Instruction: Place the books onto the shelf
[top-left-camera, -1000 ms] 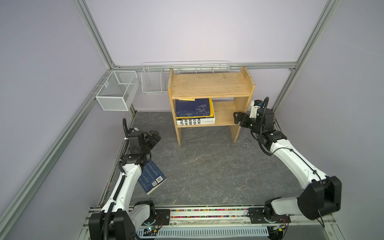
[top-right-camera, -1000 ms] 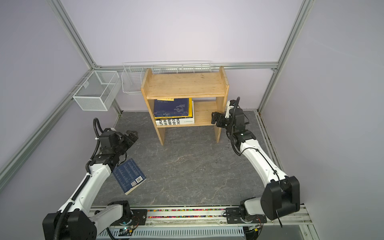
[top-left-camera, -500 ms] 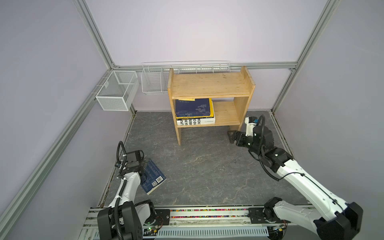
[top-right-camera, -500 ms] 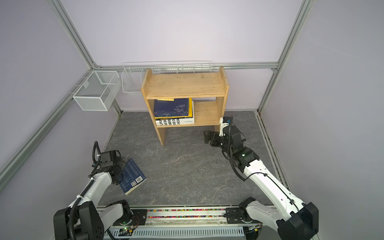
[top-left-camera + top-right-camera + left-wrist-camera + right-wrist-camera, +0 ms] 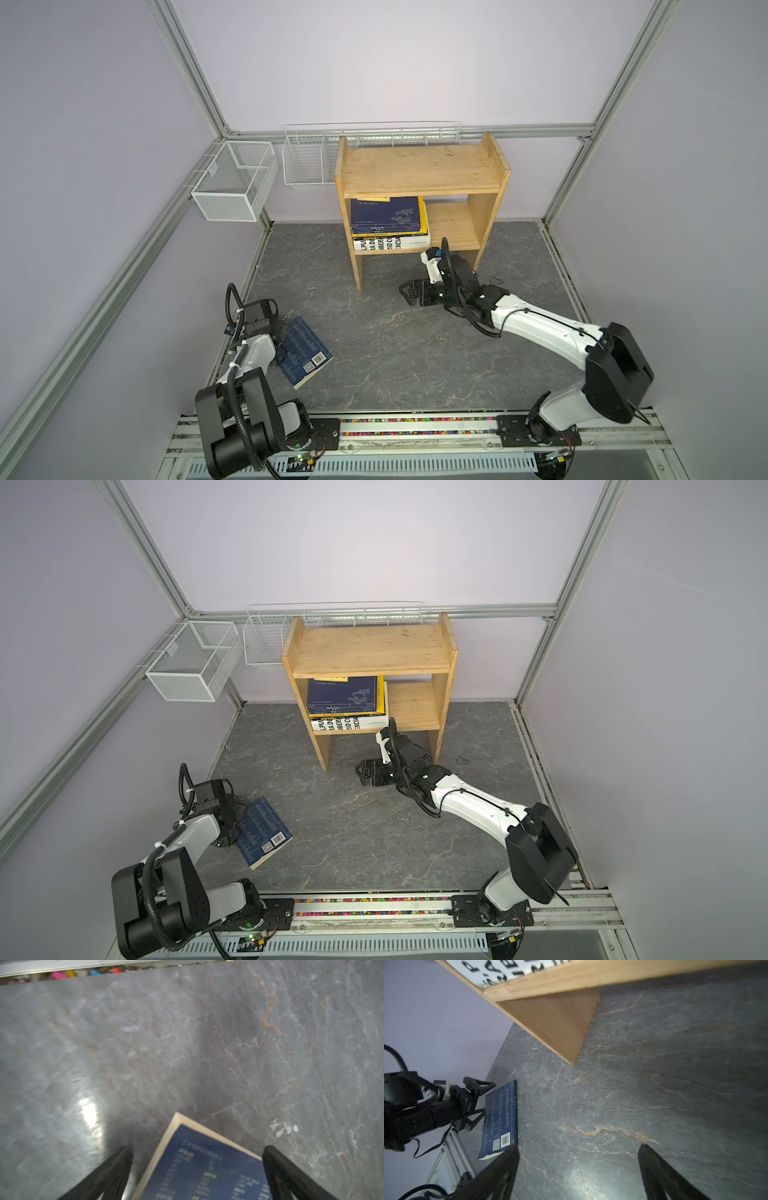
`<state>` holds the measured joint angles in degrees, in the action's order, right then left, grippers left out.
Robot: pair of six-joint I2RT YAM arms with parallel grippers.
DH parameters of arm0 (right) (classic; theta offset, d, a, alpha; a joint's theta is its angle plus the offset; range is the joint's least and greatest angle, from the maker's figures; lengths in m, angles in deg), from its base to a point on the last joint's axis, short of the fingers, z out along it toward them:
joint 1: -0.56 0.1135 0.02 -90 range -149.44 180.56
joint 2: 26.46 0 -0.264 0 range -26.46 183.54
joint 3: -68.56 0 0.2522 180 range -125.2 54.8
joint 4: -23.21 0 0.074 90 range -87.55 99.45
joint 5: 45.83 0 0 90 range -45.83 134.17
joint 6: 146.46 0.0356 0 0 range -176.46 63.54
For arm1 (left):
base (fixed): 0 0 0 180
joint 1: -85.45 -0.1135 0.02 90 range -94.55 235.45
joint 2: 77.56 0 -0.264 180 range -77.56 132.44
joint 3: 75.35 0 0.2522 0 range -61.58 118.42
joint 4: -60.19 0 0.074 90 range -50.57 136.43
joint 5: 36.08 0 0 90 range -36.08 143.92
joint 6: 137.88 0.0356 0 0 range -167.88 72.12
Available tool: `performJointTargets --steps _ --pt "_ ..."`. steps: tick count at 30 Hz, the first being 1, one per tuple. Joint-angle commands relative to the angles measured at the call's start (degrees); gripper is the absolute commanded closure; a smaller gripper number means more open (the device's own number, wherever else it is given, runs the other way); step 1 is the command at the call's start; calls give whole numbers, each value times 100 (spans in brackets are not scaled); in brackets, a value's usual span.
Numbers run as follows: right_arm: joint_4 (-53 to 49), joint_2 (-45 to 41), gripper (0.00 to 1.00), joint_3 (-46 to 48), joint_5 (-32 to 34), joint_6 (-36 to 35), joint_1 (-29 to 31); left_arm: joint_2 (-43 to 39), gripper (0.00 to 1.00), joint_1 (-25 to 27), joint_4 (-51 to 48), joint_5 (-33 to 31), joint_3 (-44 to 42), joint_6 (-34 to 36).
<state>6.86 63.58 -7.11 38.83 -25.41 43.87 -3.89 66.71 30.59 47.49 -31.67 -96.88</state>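
Note:
A navy book (image 5: 305, 351) (image 5: 264, 831) lies flat on the grey floor at the front left, barcode side up. My left gripper (image 5: 280, 343) (image 5: 196, 1150) is open and low at the book's left edge. Its black fingers (image 5: 116, 1167) straddle one corner of the book (image 5: 203, 1167) without closing on it. The pine shelf (image 5: 419, 174) (image 5: 370, 650) stands at the back. A stack of books (image 5: 388, 224) fills the left of its lower tier, with a white book (image 5: 390, 243) lettered in black at the bottom. My right gripper (image 5: 409, 293) (image 5: 578, 1147) is open and empty, well above the floor before the shelf.
Two white wire baskets (image 5: 235, 187) (image 5: 309, 164) hang on the frame left of the shelf. The shelf's left side panel (image 5: 556, 1014) stands near my right gripper. The arms' base rail (image 5: 415, 428) runs along the front. Purple walls close in on three sides.
My left arm has dropped from mid-height down to the navy book's edge. My right arm has pulled away from the shelf's right side and swung left and down, still well above the floor.

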Motion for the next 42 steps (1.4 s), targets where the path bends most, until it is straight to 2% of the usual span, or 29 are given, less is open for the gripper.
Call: performJointTargets --steps 1,2,5,12,15,21,26,32,35,40,42 --pt "564 695 2 -335 -570 -245 187 727 4 30 217 1220 -69 384" --pt "637 974 0 -487 -732 -336 255 887 4 67 298 1315 -64 434" --pt "574 1749 7 -1050 -1062 -346 434 1119 4 173 274 1364 7 568" --pt "101 2881 12 -1991 -1639 87 620 512 4 277 -161 1588 4 942" --pt "-16 3073 12 -2031 -1824 223 627 185 4 743 -546 1477 45 958" --pt "-327 3269 12 -1995 -1904 374 626 -612 4 1294 -510 1903 -576 80" --pt "-655 3397 12 -1959 -2033 359 619 -1308 3 2333 -129 1782 -1017 -852" --pt "-1523 3374 15 -1840 -2167 145 611 -1060 3 3489 312 1344 -1062 -1687" --pt "-1829 3235 16 -1488 -1999 120 588 -813 3 3798 638 1257 -1127 -1977" --pt "-1737 3203 18 -1278 -2251 274 590 -549 3 4201 872 1080 -1123 -2333" --pt "-1814 3133 19 -1267 -1960 306 583 -576 3 4226 720 971 -1071 -2292"
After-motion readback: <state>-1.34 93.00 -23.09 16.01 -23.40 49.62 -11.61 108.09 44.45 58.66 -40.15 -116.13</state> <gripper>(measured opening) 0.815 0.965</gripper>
